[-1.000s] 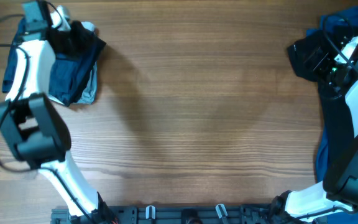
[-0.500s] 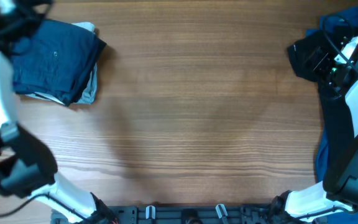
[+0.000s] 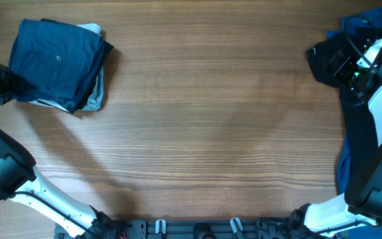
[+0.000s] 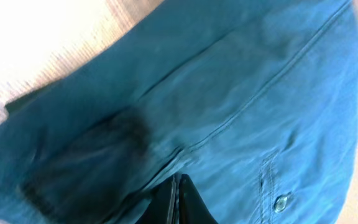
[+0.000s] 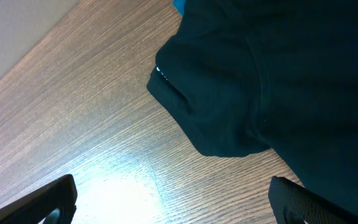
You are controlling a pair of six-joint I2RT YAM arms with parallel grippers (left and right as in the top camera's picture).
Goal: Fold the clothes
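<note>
A folded dark navy garment (image 3: 57, 58) lies at the far left of the table on a pale blue piece (image 3: 95, 99). My left gripper (image 3: 0, 83) is at the stack's left edge. In the left wrist view its fingers (image 4: 178, 200) are pressed together, just over the navy fabric (image 4: 241, 93) with its seams and a button. My right gripper (image 5: 179, 202) is open wide over bare wood, close to a black garment (image 5: 278, 81). That black garment (image 3: 321, 58) lies at the far right, beside a bright blue one (image 3: 370, 23).
More blue fabric (image 3: 342, 174) hangs at the right edge beside the right arm. The wooden table (image 3: 211, 133) runs between the two piles. A rail with clips (image 3: 197, 227) lines the front edge.
My left arm has swung off the top of the navy stack and out to the table's left edge, which uncovers the folded stack. The right arm has not moved.
</note>
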